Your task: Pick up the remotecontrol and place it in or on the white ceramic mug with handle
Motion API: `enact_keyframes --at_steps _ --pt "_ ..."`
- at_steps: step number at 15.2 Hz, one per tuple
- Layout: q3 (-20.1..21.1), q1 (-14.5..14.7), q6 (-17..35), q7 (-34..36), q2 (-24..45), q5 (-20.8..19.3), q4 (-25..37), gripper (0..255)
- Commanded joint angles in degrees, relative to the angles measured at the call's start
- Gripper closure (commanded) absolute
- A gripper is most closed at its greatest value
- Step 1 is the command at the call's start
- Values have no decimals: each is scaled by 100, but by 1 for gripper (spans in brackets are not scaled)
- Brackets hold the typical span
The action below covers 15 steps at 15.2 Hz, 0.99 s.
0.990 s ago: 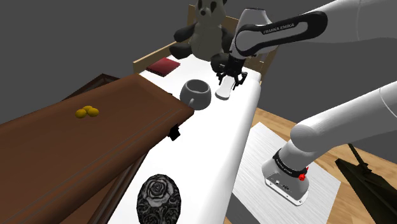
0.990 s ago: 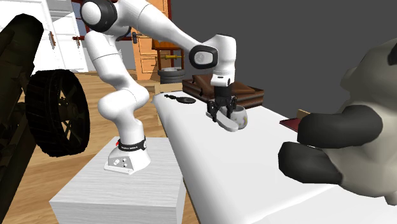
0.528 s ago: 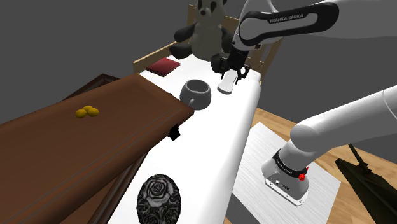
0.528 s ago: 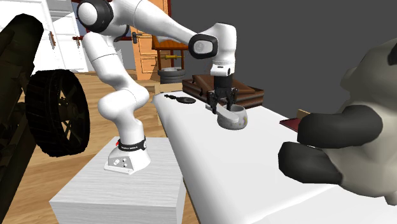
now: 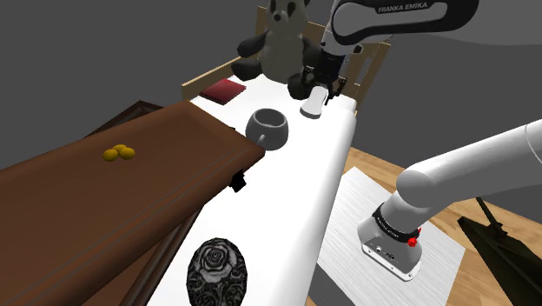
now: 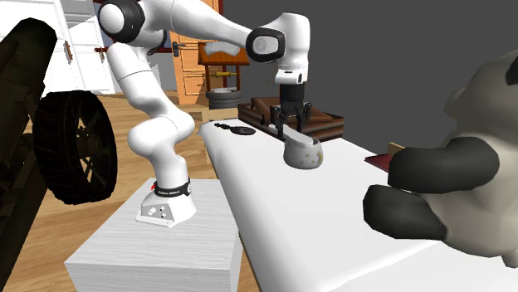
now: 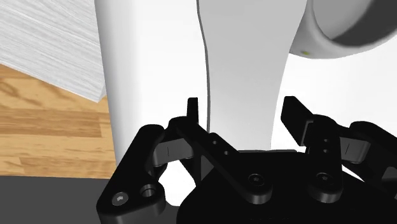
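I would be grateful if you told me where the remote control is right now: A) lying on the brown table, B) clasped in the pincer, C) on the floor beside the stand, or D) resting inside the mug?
B: the white remote control is clasped between the fingers of the pincer, held above the white surface and apart from the mug.

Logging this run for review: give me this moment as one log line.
pincer: shut on remote control | remote control: held above white surface | mug: upright, apart | placed: not yet
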Motion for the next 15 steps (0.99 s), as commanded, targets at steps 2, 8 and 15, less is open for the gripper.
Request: enact_keyframes --at_steps 2,8,15 --pt "90 40 -126 138 54 18 189 255" --pt "730 267 -122 1024 654 55 842 255" --pt "1317 458 -7 1915 1438 -147 1523 255"
